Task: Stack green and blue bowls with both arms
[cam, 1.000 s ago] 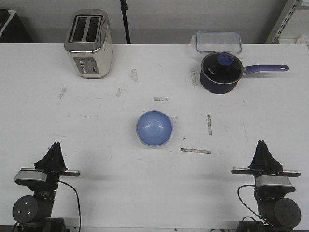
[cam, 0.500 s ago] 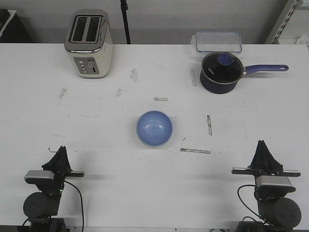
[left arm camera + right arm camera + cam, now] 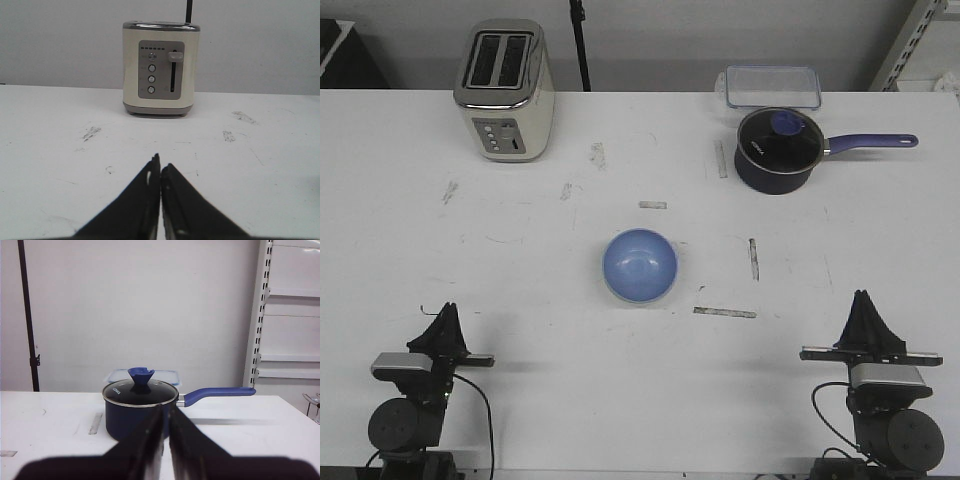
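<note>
At the near edge of the white table [image 3: 520, 400], the left gripper [image 3: 446, 322] sits low at the left corner and the right gripper [image 3: 864, 308] at the right corner, both pointing forward over the tabletop. In the left wrist view the left gripper's fingers [image 3: 140, 200] are pressed together with only a hairline gap, holding nothing; in the right wrist view the right gripper's fingers [image 3: 150, 440] are likewise drawn nearly closed and empty.

Further out, near the middle of the table and well apart from both grippers, stands the blue bowl [image 3: 640, 265], upright and open side up. A thin pale rim shows along its lower outer edge, but whether that is the green bowl beneath it cannot be told; no separate green bowl shows elsewhere. Short strips of tape [image 3: 724, 312] lie just beside the bowl on its right.

Toward the far side, a cream two-slot toaster [image 3: 504, 90] stands at the left, straight ahead of the left gripper. At the far right sits a dark navy saucepan [image 3: 778, 150] with a glass lid and purple handle [image 3: 872, 143] pointing right. Just behind it lies a clear plastic container [image 3: 772, 86].
</note>
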`<state>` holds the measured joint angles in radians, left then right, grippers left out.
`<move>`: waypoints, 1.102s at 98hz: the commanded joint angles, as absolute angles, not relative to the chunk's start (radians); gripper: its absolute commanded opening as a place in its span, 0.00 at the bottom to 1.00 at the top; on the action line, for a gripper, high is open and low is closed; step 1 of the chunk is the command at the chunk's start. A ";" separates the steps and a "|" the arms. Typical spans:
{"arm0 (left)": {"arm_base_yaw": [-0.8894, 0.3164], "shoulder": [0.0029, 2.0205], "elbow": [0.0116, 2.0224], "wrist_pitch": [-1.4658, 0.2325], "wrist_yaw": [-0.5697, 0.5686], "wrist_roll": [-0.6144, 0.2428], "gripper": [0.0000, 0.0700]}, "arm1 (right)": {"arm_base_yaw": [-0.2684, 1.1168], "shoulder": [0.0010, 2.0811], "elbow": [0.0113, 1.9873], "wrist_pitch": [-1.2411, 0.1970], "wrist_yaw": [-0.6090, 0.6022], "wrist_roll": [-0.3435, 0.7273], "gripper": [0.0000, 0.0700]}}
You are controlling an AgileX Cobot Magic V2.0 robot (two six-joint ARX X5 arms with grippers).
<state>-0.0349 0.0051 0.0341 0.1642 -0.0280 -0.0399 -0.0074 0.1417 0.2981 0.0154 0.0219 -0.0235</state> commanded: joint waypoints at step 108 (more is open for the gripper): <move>-0.033 0.003 0.012 0.178 -0.029 -0.031 0.00 | -0.005 -0.002 0.166 0.007 -0.034 0.091 0.01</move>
<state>-0.0349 0.0051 0.0341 0.1650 -0.0280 -0.0395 -0.0063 0.0231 0.1989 0.0040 -0.0319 0.0380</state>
